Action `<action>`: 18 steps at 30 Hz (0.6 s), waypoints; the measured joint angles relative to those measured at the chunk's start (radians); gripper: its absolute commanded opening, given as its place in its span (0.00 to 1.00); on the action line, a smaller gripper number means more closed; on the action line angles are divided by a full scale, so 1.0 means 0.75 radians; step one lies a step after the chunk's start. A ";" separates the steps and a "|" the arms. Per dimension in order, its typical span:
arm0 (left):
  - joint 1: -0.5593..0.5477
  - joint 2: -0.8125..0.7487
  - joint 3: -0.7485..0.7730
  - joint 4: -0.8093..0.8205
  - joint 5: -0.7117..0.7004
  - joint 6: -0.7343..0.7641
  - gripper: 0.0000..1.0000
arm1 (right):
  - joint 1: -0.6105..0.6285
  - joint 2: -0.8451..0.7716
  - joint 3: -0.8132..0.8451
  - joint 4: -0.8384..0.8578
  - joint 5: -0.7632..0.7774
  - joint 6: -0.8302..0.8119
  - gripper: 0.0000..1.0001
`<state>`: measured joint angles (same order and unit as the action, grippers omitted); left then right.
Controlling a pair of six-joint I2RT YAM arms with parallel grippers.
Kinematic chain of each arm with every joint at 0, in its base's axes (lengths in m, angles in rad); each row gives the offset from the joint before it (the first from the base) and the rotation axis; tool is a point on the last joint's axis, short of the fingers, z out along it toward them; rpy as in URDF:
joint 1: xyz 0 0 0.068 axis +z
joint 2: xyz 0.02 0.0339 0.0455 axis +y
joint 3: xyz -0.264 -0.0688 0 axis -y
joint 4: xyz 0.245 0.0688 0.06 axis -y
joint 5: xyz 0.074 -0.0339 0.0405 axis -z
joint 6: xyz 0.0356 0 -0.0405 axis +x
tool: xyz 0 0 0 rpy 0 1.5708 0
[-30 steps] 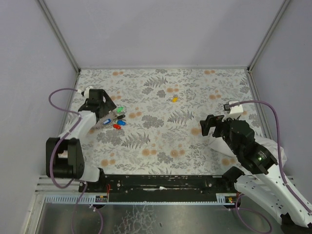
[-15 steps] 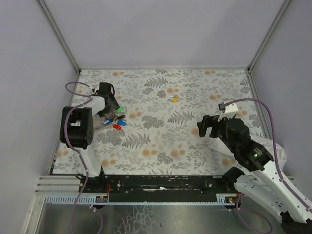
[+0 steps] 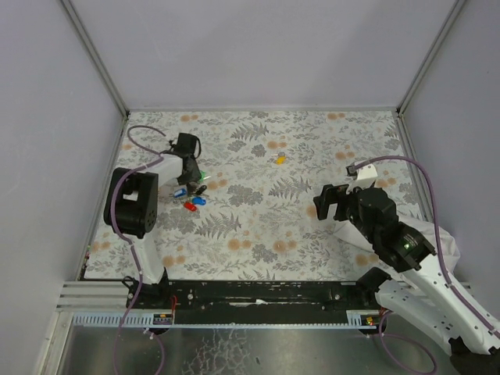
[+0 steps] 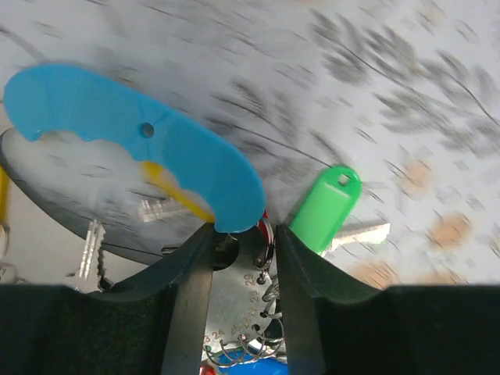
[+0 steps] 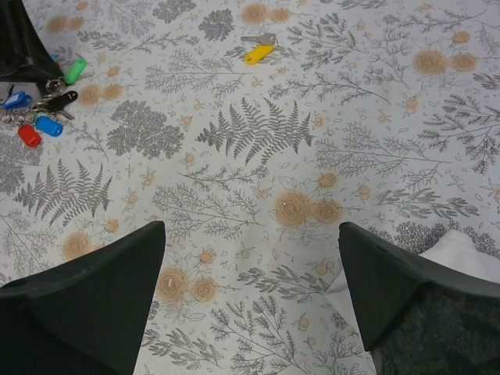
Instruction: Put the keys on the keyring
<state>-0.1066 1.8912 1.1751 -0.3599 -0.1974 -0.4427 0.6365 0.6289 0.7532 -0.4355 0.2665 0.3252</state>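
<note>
Several keys (image 5: 48, 125) bunched at left.
Left gripper (image 4: 244, 234) flanks the keyring (image 4: 266, 236), grip unclear through blur; right gripper (image 5: 251, 230) spread wide.

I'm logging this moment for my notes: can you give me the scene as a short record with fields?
left gripper: jaws either side of the keyring, grip unclear
right gripper: open, over the table, holding nothing
bunched keys: green, blue, red heads, by left gripper
loose yellow key: lying alone, apart from the bunch, untouched
task state: yellow key not yet on ring
</note>
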 measured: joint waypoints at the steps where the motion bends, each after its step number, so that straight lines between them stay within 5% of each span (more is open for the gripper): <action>1: -0.041 0.000 0.000 -0.001 0.005 0.009 0.32 | 0.000 0.012 0.002 -0.001 -0.004 0.000 0.99; 18: -0.847 -0.215 -0.249 0.030 0.277 0.053 0.31 | 0.000 0.105 0.002 0.001 -0.103 0.000 0.99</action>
<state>-0.7422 1.7302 0.9886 -0.3378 0.0101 -0.4030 0.6365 0.7074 0.7547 -0.4351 0.1890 0.3252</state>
